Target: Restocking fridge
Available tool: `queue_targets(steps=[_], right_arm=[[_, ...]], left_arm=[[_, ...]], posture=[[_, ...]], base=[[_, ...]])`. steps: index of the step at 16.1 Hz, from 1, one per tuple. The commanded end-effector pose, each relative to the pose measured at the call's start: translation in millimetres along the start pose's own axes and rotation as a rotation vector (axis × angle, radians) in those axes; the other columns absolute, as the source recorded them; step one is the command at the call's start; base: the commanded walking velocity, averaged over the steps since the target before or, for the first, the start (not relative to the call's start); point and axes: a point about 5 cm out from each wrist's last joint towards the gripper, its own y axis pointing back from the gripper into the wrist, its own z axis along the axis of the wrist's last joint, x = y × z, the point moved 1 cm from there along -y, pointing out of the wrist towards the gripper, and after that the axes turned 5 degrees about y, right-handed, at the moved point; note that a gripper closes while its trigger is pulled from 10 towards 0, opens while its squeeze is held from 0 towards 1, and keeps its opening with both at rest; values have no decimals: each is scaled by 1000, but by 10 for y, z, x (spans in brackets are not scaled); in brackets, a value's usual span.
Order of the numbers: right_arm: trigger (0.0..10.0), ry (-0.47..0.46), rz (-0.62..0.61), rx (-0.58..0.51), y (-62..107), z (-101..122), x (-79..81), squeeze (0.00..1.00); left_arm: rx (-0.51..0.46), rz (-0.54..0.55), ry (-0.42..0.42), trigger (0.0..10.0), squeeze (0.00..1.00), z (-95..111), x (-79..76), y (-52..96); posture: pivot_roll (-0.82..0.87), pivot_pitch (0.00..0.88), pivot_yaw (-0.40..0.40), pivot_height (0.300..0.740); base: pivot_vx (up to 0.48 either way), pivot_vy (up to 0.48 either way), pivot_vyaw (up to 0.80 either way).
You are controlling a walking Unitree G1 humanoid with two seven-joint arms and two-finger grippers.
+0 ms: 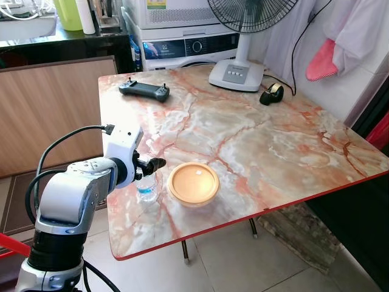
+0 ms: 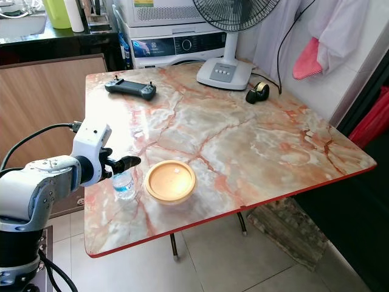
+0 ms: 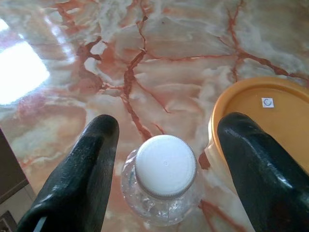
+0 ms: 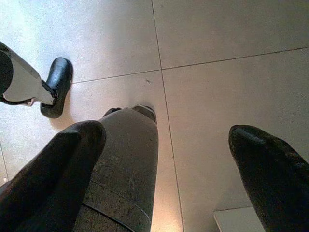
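A small clear water bottle [image 1: 147, 189] with a white cap [image 3: 165, 166] stands upright on the marble table [image 1: 261, 140] near its front left corner. My left gripper [image 1: 152, 165] hovers just above the bottle, open, with one black finger [image 3: 82, 179] on each side of the cap and not touching it. Right beside the bottle sits a round orange-lidded container [image 1: 193, 183]. My right gripper [image 4: 164, 159] hangs open over the tiled floor.
A black remote controller [image 1: 144, 90] lies at the table's far left. A white fan base [image 1: 236, 74] and a tape dispenser [image 1: 271, 93] stand at the back. Behind the table are a washing machine [image 1: 188, 45] and a wooden panel [image 1: 48, 109].
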Motion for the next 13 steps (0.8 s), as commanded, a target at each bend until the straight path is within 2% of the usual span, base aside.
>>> queue_targets(steps=[1, 3, 4, 5, 6, 8, 9, 10, 11, 13], right_arm=[[10000, -1, -10, 3, 11, -15, -32, 0], [10000, -1, -9, 3, 11, -13, -33, 0], [10000, -1, -9, 2, 10, -12, -33, 0], [10000, 0, -9, 2, 10, -11, -32, 0], [10000, 0, -9, 2, 10, -11, -32, 0], [10000, -1, -8, 2, 9, -10, -31, 0], [10000, -1, -8, 2, 9, -10, -31, 0], [10000, -1, -8, 2, 10, -10, -31, 0], [10000, 0, -8, 3, 10, -13, -32, 0], [10000, 1, -7, 3, 10, -13, -31, 0]], left_arm=[[7, -9, 1, 9451, 0, -45, -28, -19], [6, -6, 17, 6588, 0, -52, -19, -22], [7, 2, 18, 7059, 0, -56, -4, -22], [10, 8, 18, 8667, 0, -64, 7, -25], [13, 9, 19, 9725, 0, -71, 9, -28], [14, 9, 21, 9020, 0, -79, 7, -32], [13, 11, 19, 5176, 0, -80, 8, -34], [12, 15, 17, 627, 0, -80, 9, -36], [10, 16, 17, 0, 0, -78, 11, -36], [7, 23, 16, 0, 0, -67, 35, -33]], posture=[[210, 5, -54, 740], [210, 5, -54, 740], [211, 6, -54, 740], [211, 6, -54, 740], [211, 5, -54, 740], [211, 5, -54, 740], [210, 7, -53, 740], [211, 6, -54, 740], [210, 8, -54, 740], [210, 9, -54, 740]], base=[[0, 0, 0], [0, 0, 0], [0, 0, 0], [0, 0, 0], [0, 0, 0], [0, 0, 0], [0, 0, 0], [0, 0, 0], [0, 0, 0], [0, 0, 0]])
